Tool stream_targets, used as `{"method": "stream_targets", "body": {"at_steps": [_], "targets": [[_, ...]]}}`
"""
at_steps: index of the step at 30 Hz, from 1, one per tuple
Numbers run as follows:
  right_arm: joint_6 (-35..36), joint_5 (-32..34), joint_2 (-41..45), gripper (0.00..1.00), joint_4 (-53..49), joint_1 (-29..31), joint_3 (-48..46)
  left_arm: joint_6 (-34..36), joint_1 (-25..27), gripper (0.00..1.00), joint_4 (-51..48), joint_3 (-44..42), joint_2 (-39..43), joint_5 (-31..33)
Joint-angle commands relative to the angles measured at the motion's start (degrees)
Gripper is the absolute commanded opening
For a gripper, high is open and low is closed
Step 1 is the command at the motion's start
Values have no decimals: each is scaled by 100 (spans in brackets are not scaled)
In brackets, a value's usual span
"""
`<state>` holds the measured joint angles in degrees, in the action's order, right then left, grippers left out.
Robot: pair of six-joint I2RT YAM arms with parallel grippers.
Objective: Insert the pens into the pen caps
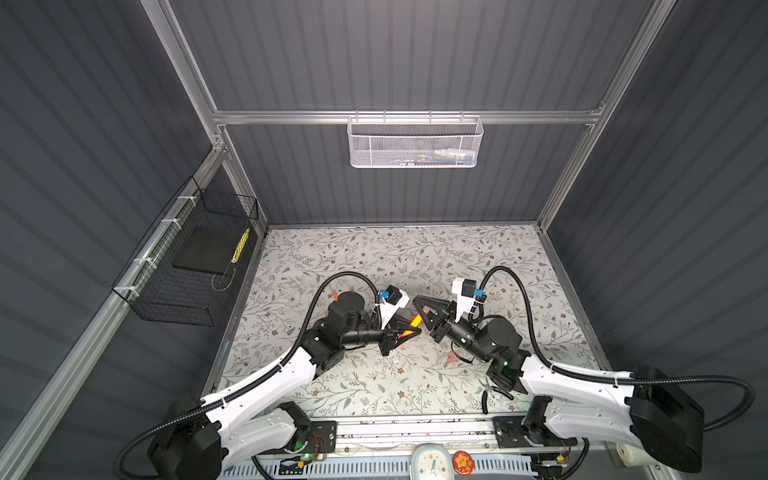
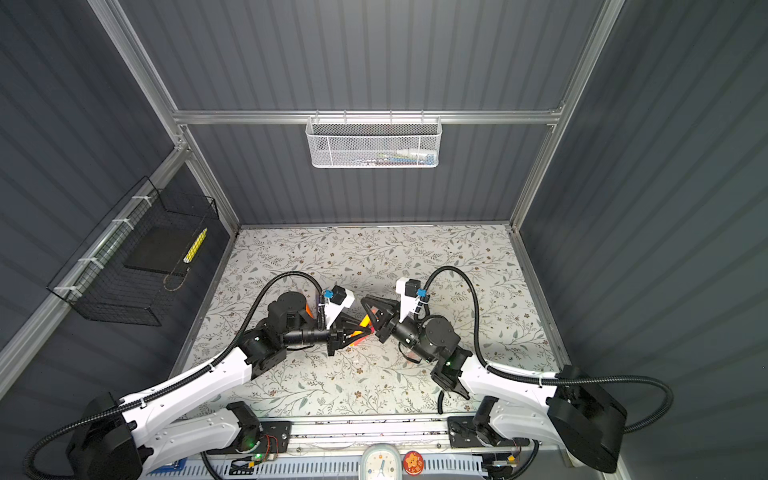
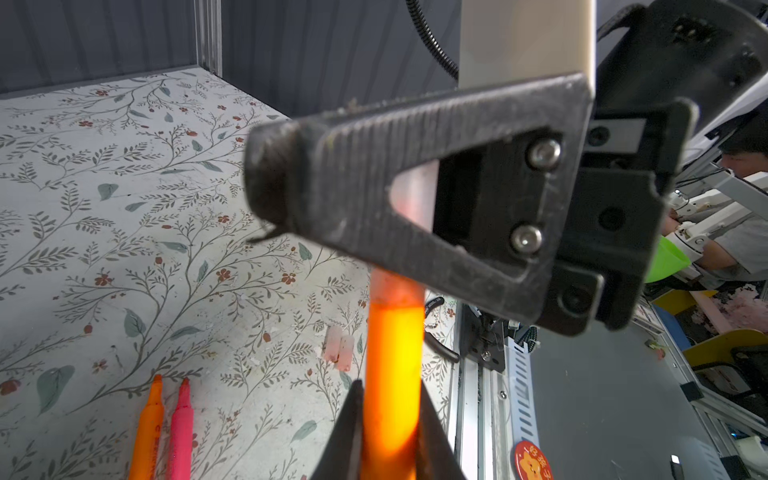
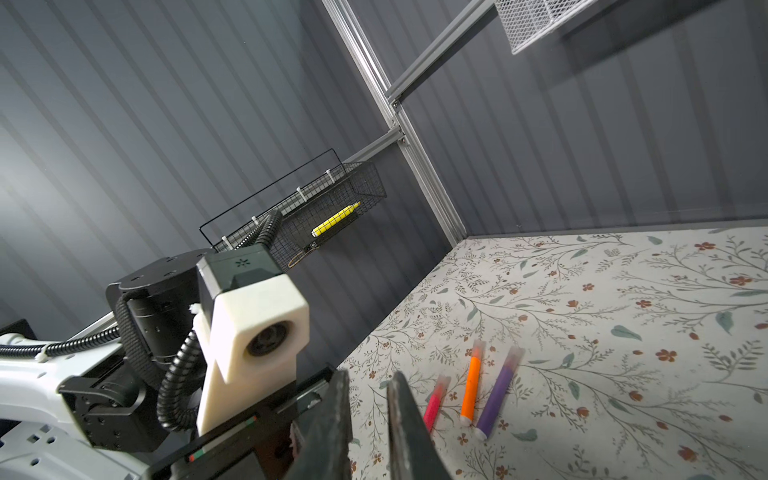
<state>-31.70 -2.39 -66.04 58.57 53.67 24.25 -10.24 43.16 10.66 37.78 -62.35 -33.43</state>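
In both top views the left gripper (image 1: 415,331) and right gripper (image 1: 420,305) meet nose to nose above the middle of the floral desk (image 1: 374,257), with a held orange pen (image 1: 415,320) bridging them. A white mesh basket (image 1: 415,143) on the back rail carries small items too blurred to name. A black wire basket (image 1: 187,270) on the side wall holds a dark flat slab (image 1: 203,251) and a yellow marker (image 1: 241,246).

Left wrist view: the left fingers (image 3: 345,432) are clamped tight on the held orange pen (image 3: 390,374). Its far end appears to sit inside a pale-pink pen cap (image 3: 415,195), which is pinched partway along the right fingers (image 3: 353,166), well back from their tips. A red round badge (image 3: 532,461) by the front rail bears a cartoon star and Chinese characters that cannot be read. An uncapped orange pen (image 3: 147,428) and an uncapped pink pen (image 3: 180,428) lie side by side on the desk. Two loose caps (image 3: 340,347) lie touching each other beside the held pen.

Right wrist view: the right gripper (image 4: 370,376) shows only a narrow gap, and what it grips is out of frame. Just beyond it a capped pink pen (image 4: 436,401), a capped orange pen (image 4: 471,386) and a capped purple pen (image 4: 498,395) lie near one another on the desk. The yellow marker (image 4: 336,219) lies in the black wire basket (image 4: 365,183).
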Motion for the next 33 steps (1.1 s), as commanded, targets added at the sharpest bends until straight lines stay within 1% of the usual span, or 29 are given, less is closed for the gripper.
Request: {"method": "stream_targets", "body": {"at_steps": [1,4,6,7,8,9,10,11,14,16,18,22,25,28,33], "targets": [[79,-2075,-163,0,-578,487,-304,-591,-378,0,1457,339,-8,1866],[56,-1944,-151,0,-767,487,-191,-486,-378,0,1370,277,8,1997],[13,-1554,-70,10,-1066,484,-109,-446,-378,0,1270,243,-9,2088],[-5,-1282,1,17,-1265,478,-54,-453,-378,0,1201,209,-12,2187],[-36,-995,95,32,-1505,478,-9,-469,-378,0,1144,168,-19,2301],[-66,-685,151,48,-1736,477,32,-499,-378,0,1087,110,-30,2402],[-134,-266,391,59,-2086,461,88,-579,-378,0,1047,10,-62,2566],[-235,137,559,65,-2501,433,151,-701,-378,0,1078,-135,-101,2682],[-611,951,1150,84,-3644,322,263,-913,-378,0,965,-437,-311,2954],[-858,1348,1599,90,-4354,293,281,-1119,-385,0,805,-574,-486,3308],[-1085,1609,2020,98,-4905,282,267,-1263,-395,0,582,-611,-687,3687],[-1541,1938,2924,99,-6032,258,356,-1384,-405,0,269,-472,-1164,3900],[-1567,1902,3322,99,-6631,249,822,-1664,-409,0,-316,-248,-1540,4420],[-1643,1676,3338,99,-6817,249,1421,-1764,-413,0,-693,-132,-1856,4864],[-1824,1091,2829,99,-6669,249,2132,-1860,-413,0,-1070,196,-2468,4879]]}}
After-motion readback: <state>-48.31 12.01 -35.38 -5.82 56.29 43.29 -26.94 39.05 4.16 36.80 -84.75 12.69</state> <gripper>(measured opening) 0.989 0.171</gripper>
